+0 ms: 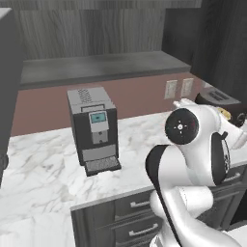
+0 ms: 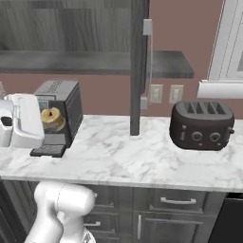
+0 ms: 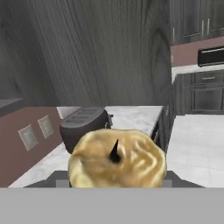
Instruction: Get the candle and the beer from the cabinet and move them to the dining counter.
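The claw (image 2: 47, 119) is clenched on the candle (image 2: 51, 118), carried in the air above the marble bench (image 2: 123, 156), in front of the coffee machine (image 2: 59, 111) and left of the toaster (image 2: 201, 124). In the hand view we see the candle (image 3: 117, 164) from above, its dark wick upright. We judge it light, stiff and waxy, hence slippery; hold it across its short sides. The cabinet door (image 2: 137, 66) stands open edge-on.

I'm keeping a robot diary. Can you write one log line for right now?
gripper: shut on candle | place: above marble worktop, beside coffee machine | toaster: right | beer: not seen
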